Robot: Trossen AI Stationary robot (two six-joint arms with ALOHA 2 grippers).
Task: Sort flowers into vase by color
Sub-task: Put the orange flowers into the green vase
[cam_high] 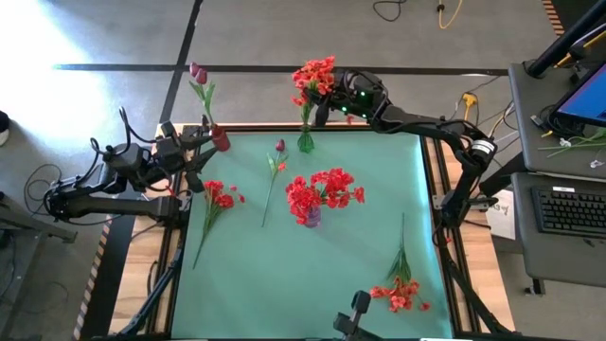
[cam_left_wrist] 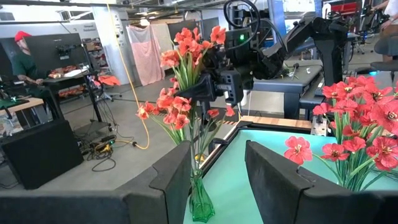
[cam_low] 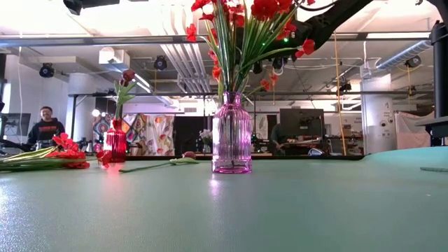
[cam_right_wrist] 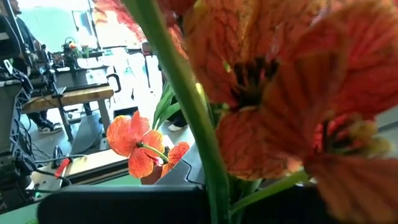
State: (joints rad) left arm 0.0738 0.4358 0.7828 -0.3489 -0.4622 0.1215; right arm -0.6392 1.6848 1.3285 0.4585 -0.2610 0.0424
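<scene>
An orange-red flower spray (cam_high: pixel 314 76) stands over a green glass vase (cam_high: pixel 306 142) at the table's far edge, with my right gripper (cam_high: pixel 328 98) shut on its stem. The red vase (cam_high: pixel 220 139) at the far left holds a magenta tulip (cam_high: pixel 197 71). In the middle of the table a pink vase (cam_low: pixel 232 133) holds red flowers (cam_high: pixel 322 189). Three flowers lie loose on the table: a red spray (cam_high: pixel 218 199), a magenta bud (cam_high: pixel 276 166) and an orange-red spray (cam_high: pixel 402 289). My left gripper (cam_left_wrist: pixel 217 180) waits open beside the red vase. My right gripper pinches the spray's green stem (cam_right_wrist: pixel 208 180) between its two fingers, below the blooms and above the vase's mouth. The fingers come level from the table's right side and lie across the stem. The spray stands upright, its stem running down into the green vase (cam_left_wrist: pixel 200 199).
A camera mount (cam_high: pixel 350 317) sits at the table's near edge. A desk with a keyboard (cam_high: pixel 568 208) stands off the right side. The green mat (cam_high: pixel 360 256) lies bare between the pink vase and the near edge. People sit in the room beyond.
</scene>
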